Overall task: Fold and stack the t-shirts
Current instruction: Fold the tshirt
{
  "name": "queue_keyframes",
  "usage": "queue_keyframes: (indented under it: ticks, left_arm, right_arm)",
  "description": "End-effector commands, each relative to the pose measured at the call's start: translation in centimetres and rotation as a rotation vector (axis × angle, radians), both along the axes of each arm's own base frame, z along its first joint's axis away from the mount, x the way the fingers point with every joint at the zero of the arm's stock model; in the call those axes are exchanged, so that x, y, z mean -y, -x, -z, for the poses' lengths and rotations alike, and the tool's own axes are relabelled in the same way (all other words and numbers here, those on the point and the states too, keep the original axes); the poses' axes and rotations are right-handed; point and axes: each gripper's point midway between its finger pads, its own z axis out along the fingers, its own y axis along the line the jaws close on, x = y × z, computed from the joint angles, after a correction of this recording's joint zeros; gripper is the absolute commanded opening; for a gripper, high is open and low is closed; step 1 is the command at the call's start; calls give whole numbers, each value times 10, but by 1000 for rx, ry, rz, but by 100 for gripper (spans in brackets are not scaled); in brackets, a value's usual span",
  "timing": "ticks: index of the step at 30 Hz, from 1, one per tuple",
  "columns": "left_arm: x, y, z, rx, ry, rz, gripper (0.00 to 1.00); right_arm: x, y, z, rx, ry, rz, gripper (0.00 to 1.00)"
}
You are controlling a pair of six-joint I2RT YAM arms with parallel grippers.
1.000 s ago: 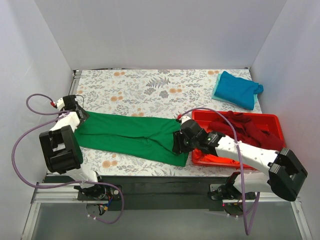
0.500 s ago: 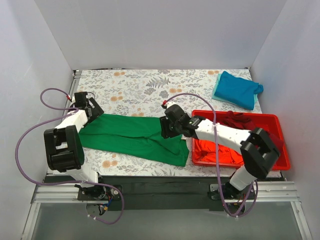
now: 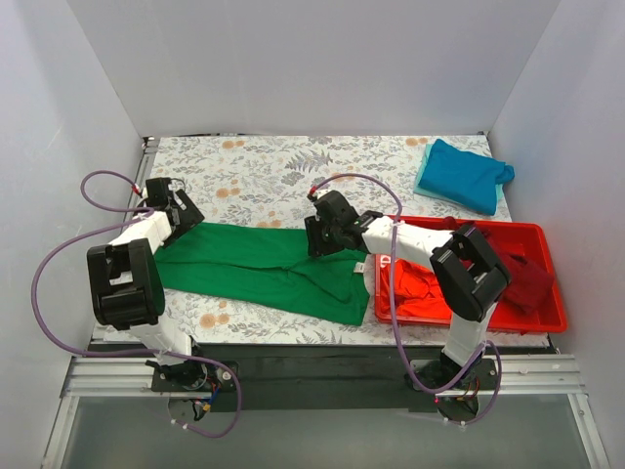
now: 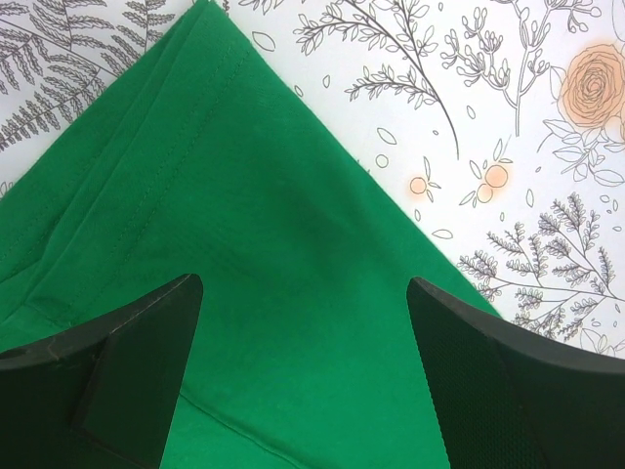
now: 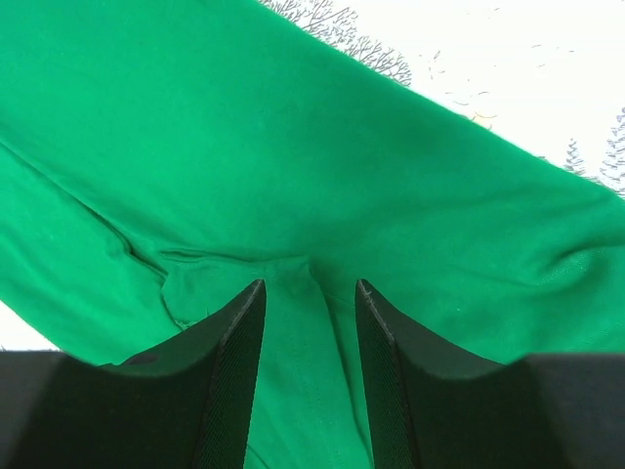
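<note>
From above, the green t-shirt (image 3: 264, 269) lies spread in a long band across the floral tablecloth (image 3: 264, 171). The left gripper (image 3: 186, 210) sits at its far left corner and the right gripper (image 3: 317, 239) over its upper edge, nearer its right end. The teal t-shirt (image 3: 469, 174) rests folded at the far right corner. The red tray (image 3: 469, 323) stands just right of the green shirt, with the orange-red t-shirt (image 3: 415, 288) and the maroon t-shirt (image 3: 522, 274) bunched inside.

In the left wrist view, the left gripper (image 4: 303, 371) has its jaws spread wide and gripping nothing. The pointed corner of the green t-shirt (image 4: 244, 244) lies flat beneath them on the tablecloth (image 4: 508, 117).

In the right wrist view, the right gripper (image 5: 310, 293) has its jaws partly apart over the green t-shirt (image 5: 293, 147). A small pucker of cloth lies in the gap between them, not pinched.
</note>
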Motion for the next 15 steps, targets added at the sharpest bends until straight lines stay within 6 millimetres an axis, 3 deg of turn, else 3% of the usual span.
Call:
queue_keyframes:
  ticks: [1, 15]
  left_arm:
    - [0, -15, -17, 51, -3, 14, 85]
    - [0, -14, -14, 42, -5, 13, 85]
  right_arm:
    - [-13, -8, -11, 22, -49, -15, 48]
    - [-20, 3, 12, -54, -72, -41, 44]
